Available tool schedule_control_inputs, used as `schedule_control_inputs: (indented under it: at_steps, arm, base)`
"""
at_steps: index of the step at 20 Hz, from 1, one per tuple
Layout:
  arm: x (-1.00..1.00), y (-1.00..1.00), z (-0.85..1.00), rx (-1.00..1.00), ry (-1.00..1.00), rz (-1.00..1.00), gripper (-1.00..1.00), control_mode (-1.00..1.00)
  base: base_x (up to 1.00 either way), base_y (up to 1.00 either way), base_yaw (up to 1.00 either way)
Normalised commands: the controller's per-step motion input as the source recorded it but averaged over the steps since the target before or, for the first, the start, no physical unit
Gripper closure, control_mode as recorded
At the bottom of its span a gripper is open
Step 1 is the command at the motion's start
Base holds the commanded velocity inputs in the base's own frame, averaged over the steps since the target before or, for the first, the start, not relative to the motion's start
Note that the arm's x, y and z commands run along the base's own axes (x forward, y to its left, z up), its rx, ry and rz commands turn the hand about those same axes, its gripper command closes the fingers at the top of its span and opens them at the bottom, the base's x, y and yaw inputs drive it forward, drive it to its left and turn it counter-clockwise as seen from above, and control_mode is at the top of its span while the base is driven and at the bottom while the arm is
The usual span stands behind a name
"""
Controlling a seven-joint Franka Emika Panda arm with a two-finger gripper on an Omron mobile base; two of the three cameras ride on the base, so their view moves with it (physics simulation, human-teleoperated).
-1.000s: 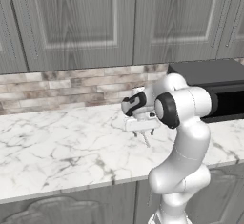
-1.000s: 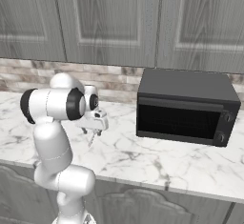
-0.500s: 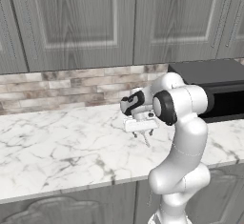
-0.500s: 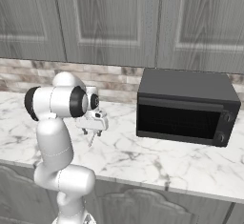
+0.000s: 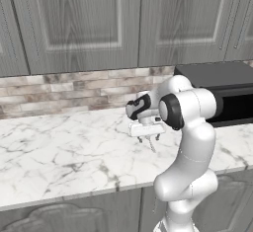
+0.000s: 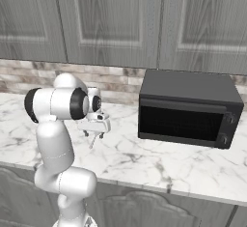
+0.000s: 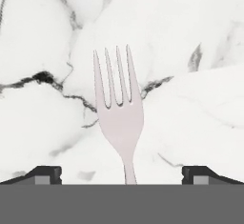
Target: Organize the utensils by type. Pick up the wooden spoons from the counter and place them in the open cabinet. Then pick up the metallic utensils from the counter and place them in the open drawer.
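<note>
Fingers (image 7: 45,173) spread wide, grasping nothing — gripper (image 7: 122,176) over the fork (image 7: 117,108) (metal stage): lower, then close.

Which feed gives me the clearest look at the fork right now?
The hand view: the fork lies on the marble counter, tines and neck sharp, between the wide-open jaws. In the left base view it's a thin sliver below the gripper; the right base view shows the same faint sliver.

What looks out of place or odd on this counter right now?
Nothing stands out. A pale pink fork lies flat on the marble counter, undamaged, under the open gripper. The black oven sits square.
</note>
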Motion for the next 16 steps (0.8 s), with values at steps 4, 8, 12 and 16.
schedule_control_inputs:
  at_steps: [4,8,12,16]
  arm:
    - [-0.06,-0.08,-0.27,0.00,0.00,0.00,-1.00,-1.00]
    - [-0.13,-0.05,-0.27,0.00,0.00,0.00,-1.00,-1.00]
    - [-0.24,-0.03,-0.24,0.00,-0.08,0.00,-1.00,-1.00]
    - [-0.10,-0.04,-0.20,0.00,-0.16,0.00,-1.00,-1.00]
  base:
    - [0.00,0.00,0.00]
    - [0.00,0.00,0.00]
    - [0.00,0.00,0.00]
    - [0.00,0.00,0.00]
